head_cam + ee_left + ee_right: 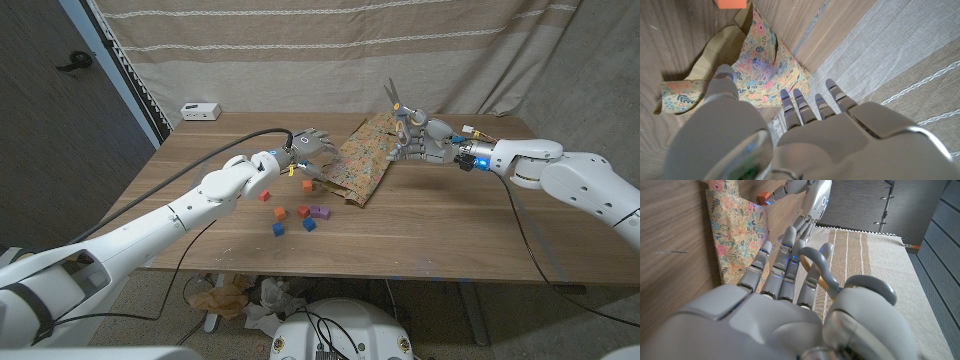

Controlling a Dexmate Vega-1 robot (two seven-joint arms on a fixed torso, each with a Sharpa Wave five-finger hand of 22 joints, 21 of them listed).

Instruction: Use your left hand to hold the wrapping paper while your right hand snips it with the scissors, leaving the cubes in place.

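Observation:
The floral wrapping paper (pixel 362 160) lies crumpled on the table's far middle, its near edge curling up (pixel 760 70) (pixel 735 230). My left hand (pixel 308 148) hovers at the paper's left edge with fingers (pixel 790 107) spread and nothing gripped; its thumb reaches over the paper. My right hand (pixel 420 138) is at the paper's far right corner and holds grey-handled scissors (pixel 393 98), blades pointing up and away; the handle loops (pixel 815 262) sit among its fingers. Several small cubes (pixel 303 212), orange, red, purple and blue, lie in front of the paper.
One orange cube (pixel 307 184) (pixel 732 4) sits right at the paper's near edge under my left hand. A white box (pixel 200 110) stands at the back left corner. A curtain hangs behind the table. Cables trail from both arms.

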